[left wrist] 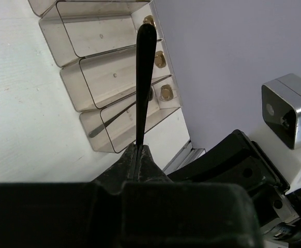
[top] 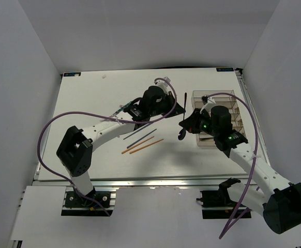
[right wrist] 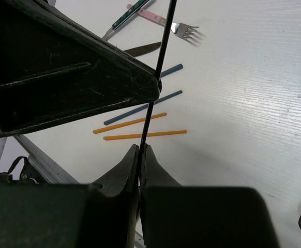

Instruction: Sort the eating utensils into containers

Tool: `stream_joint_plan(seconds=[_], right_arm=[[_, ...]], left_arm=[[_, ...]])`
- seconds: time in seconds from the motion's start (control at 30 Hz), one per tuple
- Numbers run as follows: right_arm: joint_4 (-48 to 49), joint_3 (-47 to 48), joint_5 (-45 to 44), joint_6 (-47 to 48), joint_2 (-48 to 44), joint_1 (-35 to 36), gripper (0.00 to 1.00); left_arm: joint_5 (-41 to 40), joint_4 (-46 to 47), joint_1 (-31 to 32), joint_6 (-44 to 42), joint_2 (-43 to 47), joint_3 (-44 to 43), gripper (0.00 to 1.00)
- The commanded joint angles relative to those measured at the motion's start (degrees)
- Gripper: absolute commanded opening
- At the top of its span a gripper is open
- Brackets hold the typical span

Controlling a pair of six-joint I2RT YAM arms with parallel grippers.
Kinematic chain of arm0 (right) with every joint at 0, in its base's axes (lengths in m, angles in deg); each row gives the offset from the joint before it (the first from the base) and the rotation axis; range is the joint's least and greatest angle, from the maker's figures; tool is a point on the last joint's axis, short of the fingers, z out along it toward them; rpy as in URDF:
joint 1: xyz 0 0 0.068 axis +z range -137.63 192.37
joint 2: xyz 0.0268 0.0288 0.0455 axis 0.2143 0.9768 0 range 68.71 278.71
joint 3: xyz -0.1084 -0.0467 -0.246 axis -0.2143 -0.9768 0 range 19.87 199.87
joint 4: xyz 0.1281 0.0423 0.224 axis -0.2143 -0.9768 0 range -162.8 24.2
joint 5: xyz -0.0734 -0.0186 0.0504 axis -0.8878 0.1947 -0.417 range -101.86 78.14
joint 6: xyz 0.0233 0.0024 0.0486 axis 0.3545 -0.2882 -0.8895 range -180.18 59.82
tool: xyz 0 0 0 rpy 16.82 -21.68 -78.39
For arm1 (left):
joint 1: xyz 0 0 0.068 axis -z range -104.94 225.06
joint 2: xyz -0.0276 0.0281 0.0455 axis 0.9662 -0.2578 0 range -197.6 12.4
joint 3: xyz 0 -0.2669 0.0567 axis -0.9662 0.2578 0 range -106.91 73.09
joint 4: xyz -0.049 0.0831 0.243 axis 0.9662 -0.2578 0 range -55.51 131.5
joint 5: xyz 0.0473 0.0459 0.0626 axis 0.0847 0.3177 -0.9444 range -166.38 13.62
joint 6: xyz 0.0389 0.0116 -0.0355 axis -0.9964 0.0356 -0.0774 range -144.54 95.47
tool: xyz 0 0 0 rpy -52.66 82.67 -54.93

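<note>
A slim black spoon [top: 184, 101] hangs above the table just left of the containers, a clear brownish divided tray [top: 238, 111]. Both grippers are shut on this spoon. My left gripper [top: 179, 110] pinches it, and in the left wrist view the spoon's handle [left wrist: 144, 77] rises from the left gripper [left wrist: 138, 147] toward the tray [left wrist: 88, 77]. My right gripper [top: 185, 126] grips it lower down. In the right wrist view the spoon [right wrist: 161, 51] runs edge-on from the right gripper [right wrist: 140, 147] up past the left gripper's fingers. One dark utensil [left wrist: 109, 121] lies in the tray's nearest compartment.
On the table left of the grippers lie two orange chopsticks [right wrist: 145, 135], two blue sticks [right wrist: 140, 111], a dark knife [right wrist: 143, 49], and teal-handled [right wrist: 135, 8] and pink-handled [right wrist: 161, 20] forks. The left arm's purple cable [top: 88, 114] loops over the table. White walls enclose the table.
</note>
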Motion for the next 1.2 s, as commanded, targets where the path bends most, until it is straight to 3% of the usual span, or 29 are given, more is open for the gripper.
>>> stream_joint_plan(seconds=[0.0, 0.03, 0.1, 0.13, 0.17, 0.27, 0.4, 0.53, 0.73, 1.17], right_arm=[[6.42, -0.52, -0.41, -0.87, 0.16, 0.27, 0.0], [6.07, -0.35, -2.07, -2.0, 0.16, 0.27, 0.0], [2.67, 0.0, -5.05, -4.11, 0.16, 0.01, 0.0], [0.03, 0.79, -10.12, -5.6, 0.16, -0.08, 0.0], [-2.61, 1.06, -12.86, -9.27, 0.25, -0.69, 0.0], [-11.76, 0.63, -26.13, -18.49, -1.58, -2.44, 0.0], [-18.27, -0.09, -37.03, -26.59, -4.4, -6.49, 0.0], [-24.6, 0.88, -43.82, -33.99, -2.84, -10.36, 0.0], [-26.19, 2.81, -44.36, -37.87, 5.5, -16.24, 0.0], [-25.58, 1.76, -45.5, -43.67, 11.94, -16.6, 0.0]], left_arm=[[3.09, 1.76, 0.5, -0.86, 0.76, -2.07, 0.0], [3.09, 0.36, 0.5, -1.47, 0.67, -2.69, 0.1], [-1.28, -4.63, 0.5, -5.23, 0.67, -6.36, 0.4], [-4.26, -10.84, 0.41, -6.74, 1.02, -7.78, 0.8], [-7.51, -14.03, 0.41, -8.23, 1.45, -9.01, 0.98], [-28.21, -23.8, 0.5, -12.02, 5.31, -11.22, 0.98], [-38.1, -27.24, 0.41, -14.04, 12.87, -6.13, 0.98], [-41.72, -31.11, 0.5, -16.42, 18.06, -1.74, 0.98], [-43.84, -34.8, 0.41, -19.58, 24.22, 3.01, 0.98], [-48.23, -39.99, 0.41, -21.17, 31.08, 10.75, 0.98]])
